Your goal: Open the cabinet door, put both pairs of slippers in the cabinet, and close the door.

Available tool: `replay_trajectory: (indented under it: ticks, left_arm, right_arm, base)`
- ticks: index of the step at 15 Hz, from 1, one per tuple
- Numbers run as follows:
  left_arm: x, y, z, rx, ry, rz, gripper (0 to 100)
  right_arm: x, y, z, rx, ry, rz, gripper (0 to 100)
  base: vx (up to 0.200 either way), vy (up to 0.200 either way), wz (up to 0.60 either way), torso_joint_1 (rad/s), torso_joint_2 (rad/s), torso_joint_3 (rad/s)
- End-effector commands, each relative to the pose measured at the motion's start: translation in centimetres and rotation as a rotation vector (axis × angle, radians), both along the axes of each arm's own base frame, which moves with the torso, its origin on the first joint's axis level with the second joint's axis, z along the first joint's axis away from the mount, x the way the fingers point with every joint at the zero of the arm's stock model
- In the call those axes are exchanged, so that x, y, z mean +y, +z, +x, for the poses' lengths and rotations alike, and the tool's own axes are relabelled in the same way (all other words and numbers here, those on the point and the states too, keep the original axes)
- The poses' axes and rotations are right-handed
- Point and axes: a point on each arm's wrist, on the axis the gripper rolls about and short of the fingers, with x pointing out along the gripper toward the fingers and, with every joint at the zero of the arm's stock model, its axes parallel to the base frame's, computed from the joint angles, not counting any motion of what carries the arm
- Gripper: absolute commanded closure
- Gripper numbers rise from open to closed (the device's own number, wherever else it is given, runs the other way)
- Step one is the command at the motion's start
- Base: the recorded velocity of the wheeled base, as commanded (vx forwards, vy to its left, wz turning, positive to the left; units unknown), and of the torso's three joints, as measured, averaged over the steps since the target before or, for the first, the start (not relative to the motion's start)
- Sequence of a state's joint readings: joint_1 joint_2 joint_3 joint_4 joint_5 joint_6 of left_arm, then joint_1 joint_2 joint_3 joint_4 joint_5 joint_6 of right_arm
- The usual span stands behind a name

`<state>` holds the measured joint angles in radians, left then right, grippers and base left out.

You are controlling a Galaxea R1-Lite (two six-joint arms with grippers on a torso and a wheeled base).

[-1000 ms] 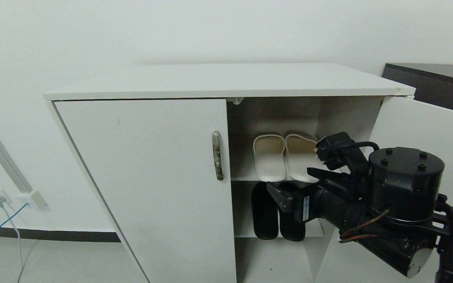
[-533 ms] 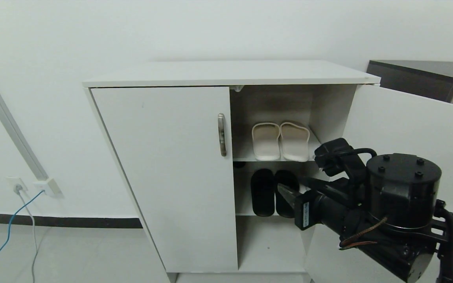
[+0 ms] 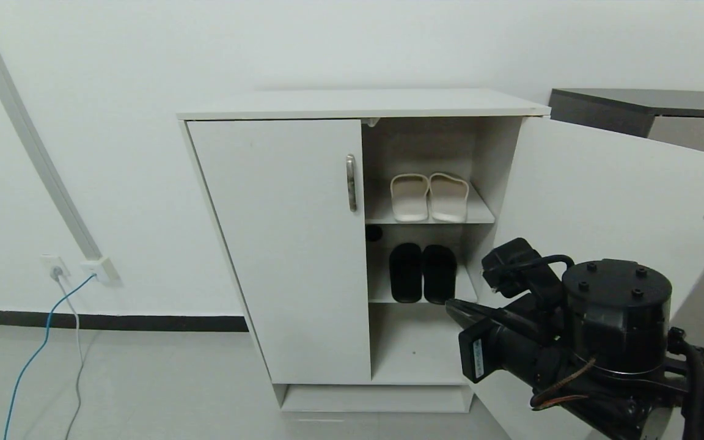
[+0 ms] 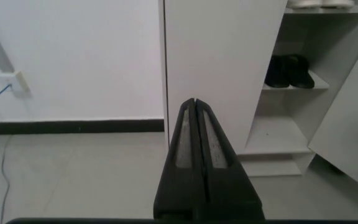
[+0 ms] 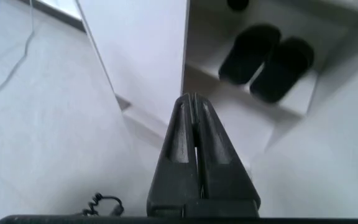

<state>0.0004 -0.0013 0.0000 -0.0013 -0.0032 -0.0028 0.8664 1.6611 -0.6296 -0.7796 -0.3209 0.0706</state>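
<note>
Beyond right end effector [image 3: 453, 306], black slippers [image 3: 422, 273]

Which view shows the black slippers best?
Right wrist view: the black slippers appear largest, both whole, side by side. The head view shows them whole but smaller; the left wrist view, small and far off.

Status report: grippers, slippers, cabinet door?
Both shut, empty: left gripper, right gripper. Cream slippers on upper shelf, black slippers below, inside white cabinet. Right door open; right gripper before opening.

2 wall sockets [image 3: 102, 269] with a blue cable [image 3: 48, 318] and a grey cable [image 3: 79, 342], slanted wall conduit [image 3: 28, 131], dark counter [image 3: 645, 110] at right
</note>
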Motion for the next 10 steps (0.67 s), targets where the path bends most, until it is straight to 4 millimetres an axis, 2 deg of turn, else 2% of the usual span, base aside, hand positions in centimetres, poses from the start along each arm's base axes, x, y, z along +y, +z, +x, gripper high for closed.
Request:
replay_trajectory:
  ticks: [1, 10]
  left_arm:
    - [0.0, 0.01, 0.01, 0.001, 0.001, 0.001, 100]
    - [0.0, 0.01, 0.01, 0.001, 0.003, 0.0, 100]
  right_arm:
    - [0.07, -0.4, 0.04, 0.01, 0.001, -0.011, 100]
    - [0.02, -0.68, 0.0, 0.009, 0.004, -0.032, 100]
  base:
    - [0.0, 0.0, 0.0, 0.0, 0.0, 0.0]
    - [0.0, 0.0, 0.0, 0.0, 0.0, 0.0]
